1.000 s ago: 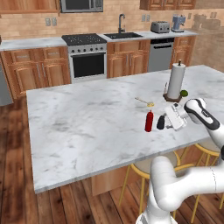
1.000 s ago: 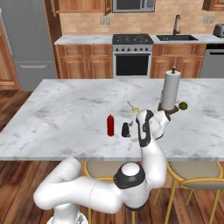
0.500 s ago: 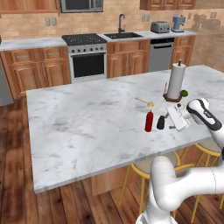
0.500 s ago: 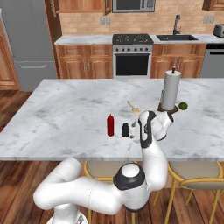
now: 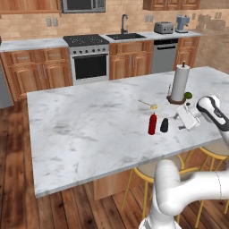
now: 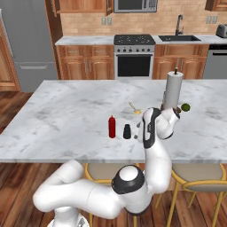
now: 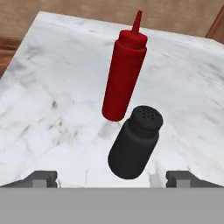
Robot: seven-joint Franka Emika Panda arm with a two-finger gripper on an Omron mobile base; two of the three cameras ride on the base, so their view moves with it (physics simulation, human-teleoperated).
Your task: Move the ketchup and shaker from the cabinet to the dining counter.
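The large white-grey veined marble island desk (image 5: 89,129) carries both task things, standing upright just beside each other and apart by a narrow gap. The slim red squeeze bottle of ketchup with a tapered nozzle cap (image 5: 153,124) stands a little left of the small black shaker with a perforated, narrower top (image 5: 164,125) in the left base view; in the hand view the ketchup (image 7: 124,70) stands beyond the shaker (image 7: 135,142).

The white arm's two-finger end effector (image 5: 180,121) sits low over the desk just to the right of the shaker, released, its dark fingertips (image 7: 43,177) spread wide but still short of the shaker, not touching it. In the right base view the end effector (image 6: 140,131) is next to the shaker (image 6: 127,131), with the ketchup (image 6: 112,127) further left.

Further back on the desk stands a tall white paper towel roll on a dark round base (image 5: 180,84), a small green lime-like fruit (image 5: 188,95) next to it, and a small pale yellow item (image 5: 149,104) lying flat. Round stools with yellow legs (image 5: 210,154) line the near edge above a dark plank wood floor (image 5: 18,152).

Along the far brick-tiled wall run reddish-brown wooden lower cabinets (image 5: 38,74), a steel range with a black cooktop (image 5: 89,58), a sink with a tall faucet (image 5: 125,27), a toaster (image 5: 163,27) and a grey refrigerator (image 6: 27,44).
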